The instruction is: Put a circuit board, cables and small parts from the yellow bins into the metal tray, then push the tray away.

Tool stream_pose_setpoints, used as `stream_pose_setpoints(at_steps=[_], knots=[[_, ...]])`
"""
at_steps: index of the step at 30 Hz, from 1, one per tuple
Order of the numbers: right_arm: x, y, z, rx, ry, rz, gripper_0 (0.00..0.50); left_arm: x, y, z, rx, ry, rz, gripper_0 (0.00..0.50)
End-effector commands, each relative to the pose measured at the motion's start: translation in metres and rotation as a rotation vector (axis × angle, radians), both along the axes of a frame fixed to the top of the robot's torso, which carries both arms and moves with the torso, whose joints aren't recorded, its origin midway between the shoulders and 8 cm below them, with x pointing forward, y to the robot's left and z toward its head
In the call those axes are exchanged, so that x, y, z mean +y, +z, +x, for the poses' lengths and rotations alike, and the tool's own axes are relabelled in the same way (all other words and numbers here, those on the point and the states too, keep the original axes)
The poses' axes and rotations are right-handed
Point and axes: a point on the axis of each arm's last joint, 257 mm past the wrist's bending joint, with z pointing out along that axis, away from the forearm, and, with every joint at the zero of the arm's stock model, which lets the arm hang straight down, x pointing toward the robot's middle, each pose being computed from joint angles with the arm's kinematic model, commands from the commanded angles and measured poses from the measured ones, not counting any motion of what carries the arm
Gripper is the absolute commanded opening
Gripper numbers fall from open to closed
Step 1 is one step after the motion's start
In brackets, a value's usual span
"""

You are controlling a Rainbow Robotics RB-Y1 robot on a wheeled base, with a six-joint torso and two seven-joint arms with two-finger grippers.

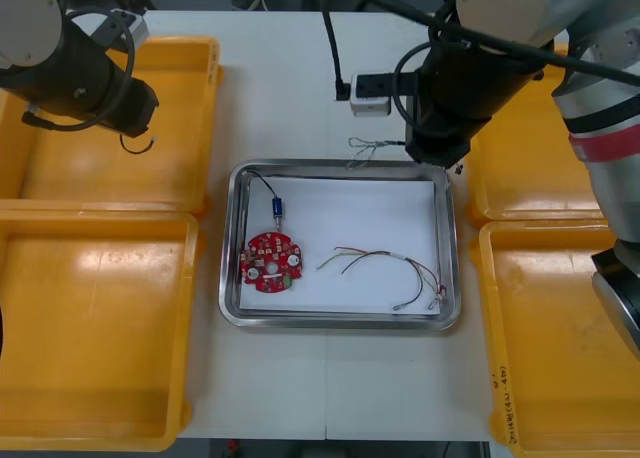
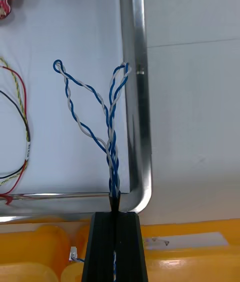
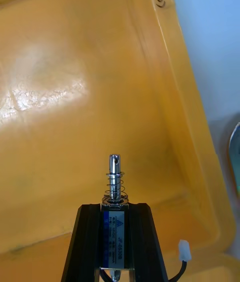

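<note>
Robotics lab workbench, light table (image 1: pixel 280 88), yellow bins (image 1: pixel 90 318), metal tray (image 1: pixel 340 321), round red circuit board (image 1: pixel 272 262)

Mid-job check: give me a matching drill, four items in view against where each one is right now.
Items:
1. round red circuit board
2. twisted blue and white cable
3. small metal part with a spring
4. red and yellow cable

Places:
A. held by the left gripper over a yellow bin
B. lying in the right half of the metal tray
C. held by the right gripper, over the tray by its rim
D. lying in the tray's left half

Pairs: 1-D, 2-C, 3-A, 4-B
</note>
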Motion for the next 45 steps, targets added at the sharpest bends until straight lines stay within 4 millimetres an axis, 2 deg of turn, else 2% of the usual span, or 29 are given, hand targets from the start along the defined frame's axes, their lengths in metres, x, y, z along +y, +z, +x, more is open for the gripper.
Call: stream_pose_setpoints(at_steps=[1,10,14,24,34,40,41,44,45], knots=[[0.009,-0.021,-0.01,0.003,0.015,-0.059,0.0,0.02,0.012,-0.017,-0.019,0.129,-0.032,0.001],[0.02,-0.042,-0.003,-0.048,0.001,-0.053,0.0,0.011,0.011,-0.037,0.008,0.138,-0.021,0.0],[0.023,-0.053,0.002,-0.079,0.001,-0.07,0.0,0.004,0.012,-0.037,0.001,0.136,-0.035,0.0],[0.031,-0.074,0.008,-0.089,0.007,-0.052,0.0,0.004,0.015,-0.037,-0.008,0.148,-0.043,0.001],[0.027,-0.11,0.009,-0.071,-0.007,-0.089,0.0,0.003,0.016,-0.037,-0.011,0.151,-0.046,0.0],[0.024,-0.119,0.006,-0.062,-0.02,-0.095,0.004,0.001,0.017,-0.037,-0.014,0.147,-0.049,0.003],[0.024,-0.119,0.005,-0.058,-0.022,-0.094,0.069,0.001,0.017,-0.037,-0.016,0.148,-0.05,0.0],[0.023,-0.119,0.004,-0.056,-0.028,-0.093,0.414,0.0,0.019,-0.037,-0.023,0.145,-0.05,0.001],[0.023,-0.118,0.005,-0.058,-0.032,-0.091,0.5,0.0,0.02,-0.037,-0.024,0.144,-0.05,0.002]])
